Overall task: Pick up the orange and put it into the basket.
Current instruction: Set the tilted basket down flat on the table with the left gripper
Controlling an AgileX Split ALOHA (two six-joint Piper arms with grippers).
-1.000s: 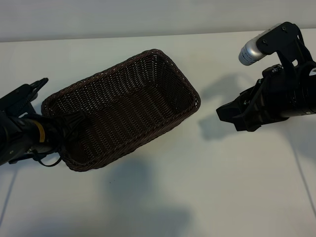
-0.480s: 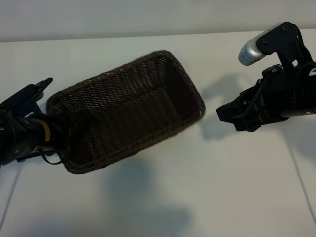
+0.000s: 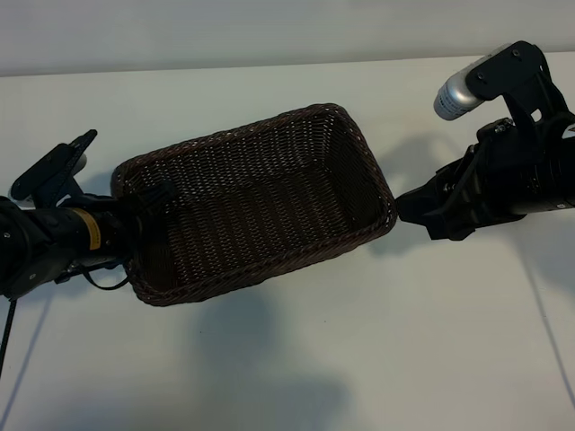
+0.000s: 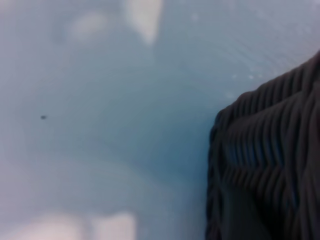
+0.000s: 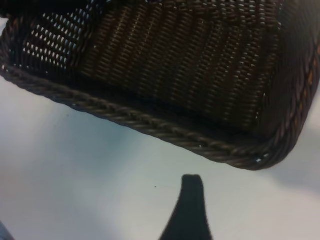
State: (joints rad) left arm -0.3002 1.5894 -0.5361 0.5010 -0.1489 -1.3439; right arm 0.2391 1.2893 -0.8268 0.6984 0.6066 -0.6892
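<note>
The dark-brown woven basket (image 3: 269,206) lies at the table's middle, its inside bare. My left gripper (image 3: 148,205) is shut on the rim of its left end, one finger inside the wall. In the left wrist view only a piece of the basket's weave (image 4: 270,160) shows beside the table. My right gripper (image 3: 415,208) hangs open just off the basket's right corner, holding nothing. In the right wrist view one dark finger (image 5: 192,205) points at the braided rim (image 5: 150,122). The orange is out of view.
The white table (image 3: 377,341) stretches in front of the basket and behind it up to the pale back wall (image 3: 269,31). The right arm's silver wrist camera sticks up at the far right.
The left gripper closed on the basket's rim and carried the basket to the right, so its far corner now lies beside the right gripper. The right arm has not moved.
</note>
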